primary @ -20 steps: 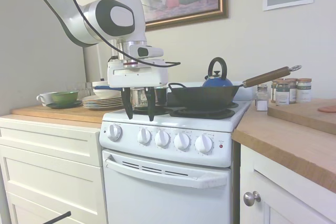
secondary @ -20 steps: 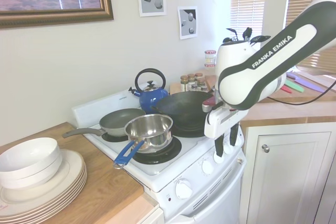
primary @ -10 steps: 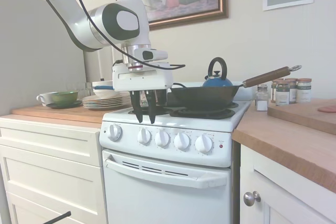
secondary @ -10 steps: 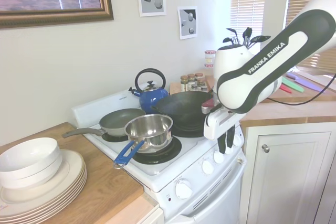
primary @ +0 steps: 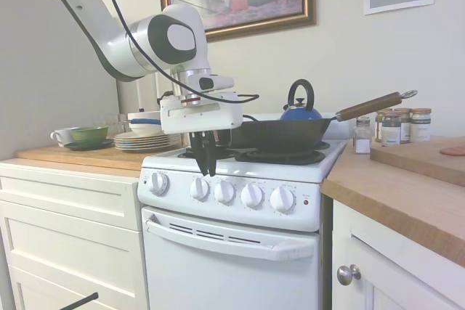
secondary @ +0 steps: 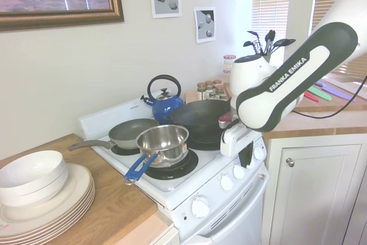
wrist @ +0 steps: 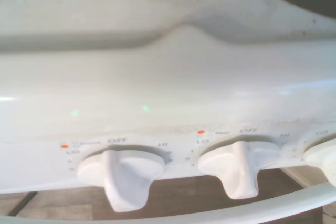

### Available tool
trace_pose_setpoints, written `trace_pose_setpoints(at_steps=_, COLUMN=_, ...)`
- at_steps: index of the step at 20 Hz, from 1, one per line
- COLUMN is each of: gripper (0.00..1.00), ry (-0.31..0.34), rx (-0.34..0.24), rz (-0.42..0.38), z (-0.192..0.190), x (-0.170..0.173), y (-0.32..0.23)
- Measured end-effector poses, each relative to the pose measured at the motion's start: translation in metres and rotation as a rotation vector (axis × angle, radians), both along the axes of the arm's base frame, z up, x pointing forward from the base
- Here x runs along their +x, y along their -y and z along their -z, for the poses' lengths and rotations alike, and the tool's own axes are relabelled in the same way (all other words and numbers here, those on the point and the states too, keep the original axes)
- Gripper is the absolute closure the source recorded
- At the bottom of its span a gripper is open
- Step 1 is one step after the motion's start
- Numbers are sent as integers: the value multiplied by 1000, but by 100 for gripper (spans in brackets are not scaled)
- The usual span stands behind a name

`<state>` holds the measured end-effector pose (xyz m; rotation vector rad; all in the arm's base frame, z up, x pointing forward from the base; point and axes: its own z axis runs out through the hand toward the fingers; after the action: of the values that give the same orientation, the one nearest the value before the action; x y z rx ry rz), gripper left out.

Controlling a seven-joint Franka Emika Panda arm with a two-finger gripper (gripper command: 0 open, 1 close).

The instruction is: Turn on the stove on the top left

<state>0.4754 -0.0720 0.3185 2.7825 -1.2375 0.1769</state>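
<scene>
The stove (primary: 232,201) is the landmark: a narrow white range between cream drawers and a wooden counter. Nearest the first exterior camera is its oven door, then the control panel with 5 round knobs and a small red light (primary: 306,202) at the end farthest from the drawers. In the wrist view 2 of these knobs fill the near field, one (wrist: 122,173) under a label reading OFF and another (wrist: 237,165) beside it, both with their ridges pointing straight out from the OFF marks, so I judge neither burner is on. The gripper (primary: 206,167) hangs just above the panel's front edge, over the second knob from the drawer side (primary: 200,189), fingers pointing down and pressed close together with nothing between them; it does not touch a knob. That pose suits lining up over the control before dropping to it, though which knob serves the top left burner I cannot tell from the blurred labels. Behind the panel, on the grates, sit a steel saucepan with a blue handle (secondary: 163,142) and a black wok (primary: 283,134); farther back are a grey frying pan (secondary: 129,132) and a blue kettle (secondary: 165,104) against the stove's back rail.
</scene>
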Motion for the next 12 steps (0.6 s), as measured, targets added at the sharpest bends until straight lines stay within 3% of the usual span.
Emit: trace_pose_setpoints(at_steps=12, gripper=100, ry=12, rx=-28, rz=25, z=7, x=10, y=15)
